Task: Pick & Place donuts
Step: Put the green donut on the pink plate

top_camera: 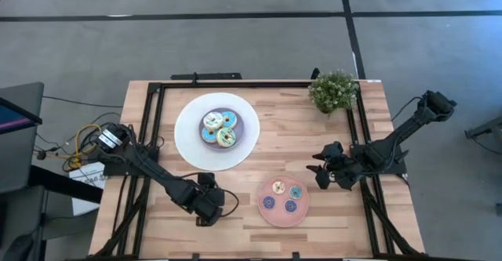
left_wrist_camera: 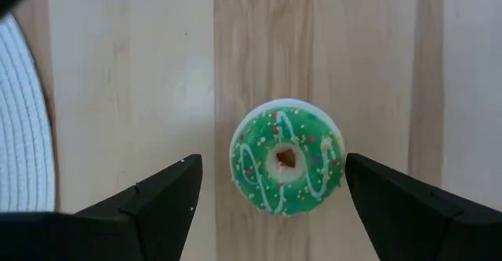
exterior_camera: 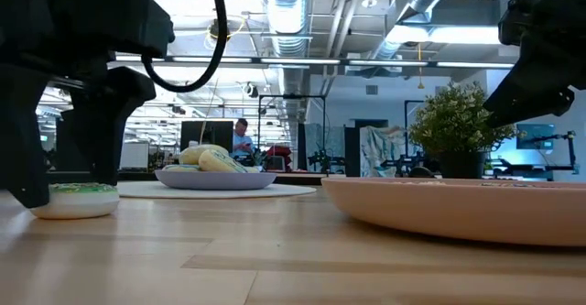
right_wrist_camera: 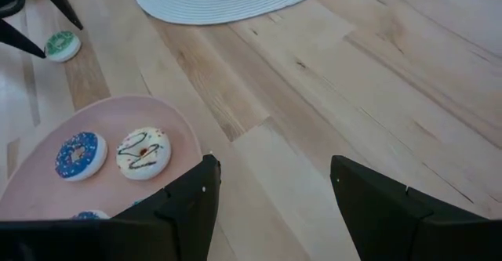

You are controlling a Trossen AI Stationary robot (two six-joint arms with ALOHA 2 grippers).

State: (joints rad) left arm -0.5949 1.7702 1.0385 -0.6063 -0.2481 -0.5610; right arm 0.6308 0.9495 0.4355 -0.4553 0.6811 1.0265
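Observation:
A green-iced mini donut (left_wrist_camera: 287,167) with white drizzle lies flat on the wood. My left gripper (left_wrist_camera: 272,163) is open and points down over it, one finger on each side. In the low view the same donut (exterior_camera: 78,198) rests on the table between those dark fingers. From above, the left gripper (top_camera: 205,204) hides it. Several mini donuts (top_camera: 283,197) lie on the pink plate (top_camera: 265,214). Several larger donuts (top_camera: 219,128) sit on a lilac plate (top_camera: 245,126) on the white plate (top_camera: 188,139). My right gripper (top_camera: 320,175) is open, hanging right of the pink plate.
A potted plant (top_camera: 333,91) stands at the far right corner. Black frame rails (top_camera: 153,128) run along the table's left, far and right sides. Bare wood lies between the two plates. The right wrist view shows the pink plate's edge (right_wrist_camera: 184,124) just left of that gripper's opening.

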